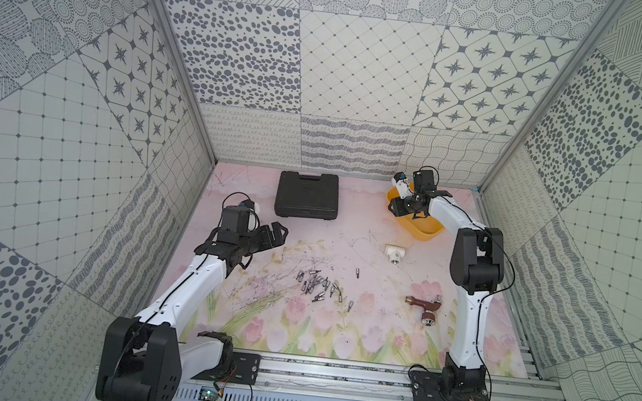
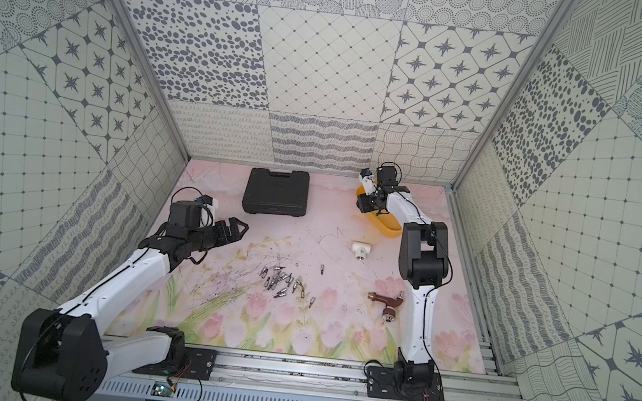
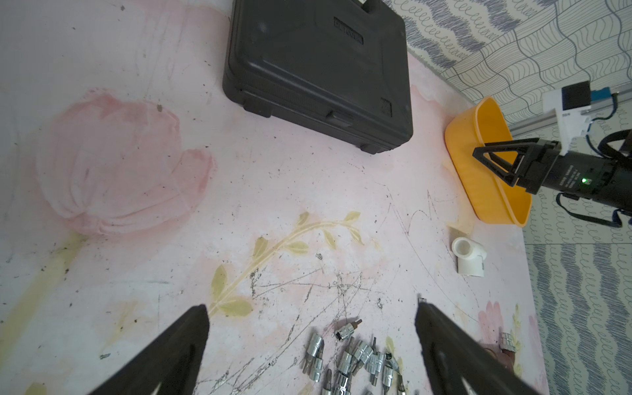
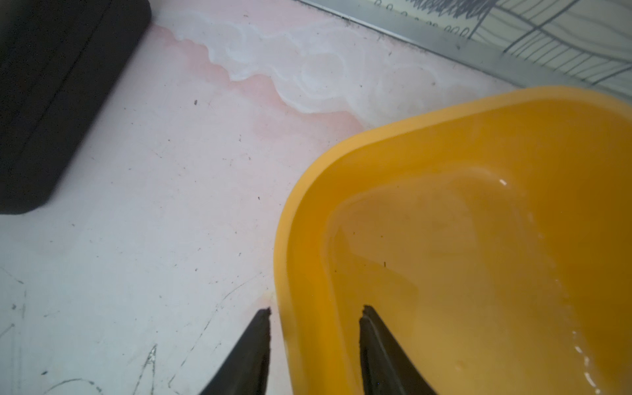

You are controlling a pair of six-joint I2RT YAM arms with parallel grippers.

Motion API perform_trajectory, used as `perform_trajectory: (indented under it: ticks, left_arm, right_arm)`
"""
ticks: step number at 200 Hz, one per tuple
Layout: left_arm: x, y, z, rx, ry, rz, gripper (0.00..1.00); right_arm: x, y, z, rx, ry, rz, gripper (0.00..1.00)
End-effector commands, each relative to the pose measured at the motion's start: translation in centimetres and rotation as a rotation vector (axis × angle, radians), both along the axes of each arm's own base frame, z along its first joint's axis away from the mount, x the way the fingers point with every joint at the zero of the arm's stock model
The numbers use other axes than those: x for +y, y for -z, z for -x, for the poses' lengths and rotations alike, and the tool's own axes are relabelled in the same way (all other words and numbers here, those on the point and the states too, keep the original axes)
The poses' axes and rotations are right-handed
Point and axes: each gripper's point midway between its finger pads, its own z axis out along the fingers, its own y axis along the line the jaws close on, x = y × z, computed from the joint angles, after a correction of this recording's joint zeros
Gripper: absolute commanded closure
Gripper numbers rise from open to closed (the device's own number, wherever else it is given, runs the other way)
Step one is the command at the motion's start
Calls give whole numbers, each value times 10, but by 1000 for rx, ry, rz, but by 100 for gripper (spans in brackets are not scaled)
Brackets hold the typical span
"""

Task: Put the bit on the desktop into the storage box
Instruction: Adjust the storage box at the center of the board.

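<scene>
Both visible: left pincer (image 3: 311,307) wide open, empty; right pincer (image 4: 315,308) astride storage box (image 4: 444,113) rim, grip unclear.

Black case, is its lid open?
No, the black case lies flat with its lid closed down, as both top views show.

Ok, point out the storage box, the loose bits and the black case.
storage box (image 1: 426,231): in a top view, its near end.
loose bits (image 3: 347,359): left wrist view, a bit mid-pile.
black case (image 1: 307,195): in a top view, lid centre.
</scene>
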Motion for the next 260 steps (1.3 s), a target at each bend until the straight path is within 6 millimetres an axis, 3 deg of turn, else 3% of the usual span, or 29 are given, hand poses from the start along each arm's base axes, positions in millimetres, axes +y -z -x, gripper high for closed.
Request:
perform_trajectory:
  ticks: [1,71,126,156,260]
  left_arm:
    - [2,4,0,17,-7,3,1]
    - [4,3,1,20,-19,-1,1]
    - [3,-1,2,9,-20,2,1]
    - [4,-4,2,0,-20,2,1]
    - [5,-8,4,-15,-20,-14,1]
  right_arm:
    - [3,3,-4,-10,-42,16,64]
    - [13,2,10,-42,-198,76,100]
    - [35,-21,28,-110,-358,84,100]
    - [58,-35,45,-157,-481,81,100]
    - [121,-25,87,-225,-782,155,100]
